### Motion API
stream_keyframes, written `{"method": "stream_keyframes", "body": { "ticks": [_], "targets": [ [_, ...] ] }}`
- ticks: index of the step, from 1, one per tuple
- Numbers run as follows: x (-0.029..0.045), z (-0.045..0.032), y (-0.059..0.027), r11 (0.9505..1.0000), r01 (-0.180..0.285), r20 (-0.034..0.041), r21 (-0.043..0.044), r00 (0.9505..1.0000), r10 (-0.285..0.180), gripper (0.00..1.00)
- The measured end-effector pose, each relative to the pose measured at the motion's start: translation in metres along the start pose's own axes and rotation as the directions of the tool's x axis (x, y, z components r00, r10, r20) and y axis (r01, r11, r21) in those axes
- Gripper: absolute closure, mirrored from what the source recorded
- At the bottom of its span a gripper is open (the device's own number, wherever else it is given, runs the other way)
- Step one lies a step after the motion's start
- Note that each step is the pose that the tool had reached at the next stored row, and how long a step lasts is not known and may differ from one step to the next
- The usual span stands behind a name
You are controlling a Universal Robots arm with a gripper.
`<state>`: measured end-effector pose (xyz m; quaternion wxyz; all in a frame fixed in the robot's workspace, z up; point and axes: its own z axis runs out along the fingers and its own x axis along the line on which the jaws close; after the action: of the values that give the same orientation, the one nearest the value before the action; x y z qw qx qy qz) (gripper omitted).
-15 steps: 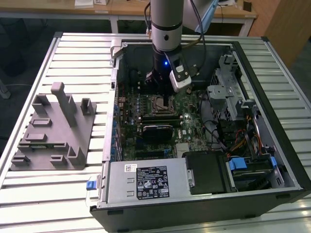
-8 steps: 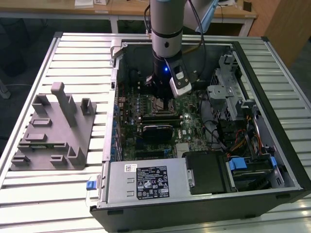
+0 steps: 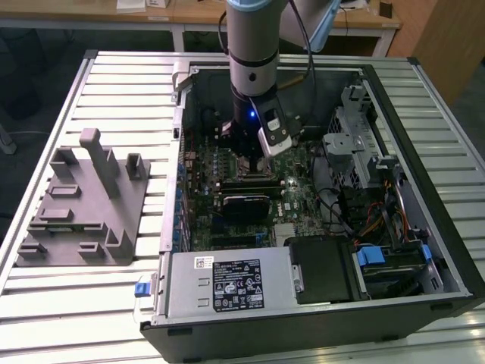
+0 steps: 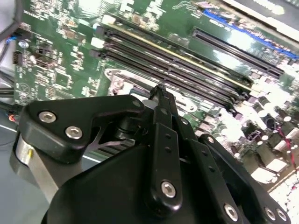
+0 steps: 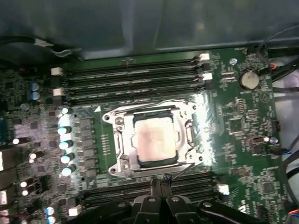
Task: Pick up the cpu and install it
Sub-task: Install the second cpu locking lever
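One cpu (image 5: 154,142) seated in socket (image 5: 122,140) | one hand (image 5: 160,181) pressed together, empty, just beside.

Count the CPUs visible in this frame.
1. The cpu lies flat inside the metal socket frame on the motherboard, just beyond the gripper, in the first wrist view.
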<state>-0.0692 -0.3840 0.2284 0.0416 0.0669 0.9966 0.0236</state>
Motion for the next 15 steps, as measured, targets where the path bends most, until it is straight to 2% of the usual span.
{"method": "stream_keyframes", "body": {
  "ticks": [7, 15],
  "targets": [
    [0.008, 0.0028, -0.0109, 0.9999, 0.004, -0.0021, -0.0143, 1.0, -0.004, 0.89],
    [0.0189, 0.0097, -0.0186, 0.9987, 0.014, -0.0071, -0.0495, 0.9999, -0.015, 0.89]
  ]
}}
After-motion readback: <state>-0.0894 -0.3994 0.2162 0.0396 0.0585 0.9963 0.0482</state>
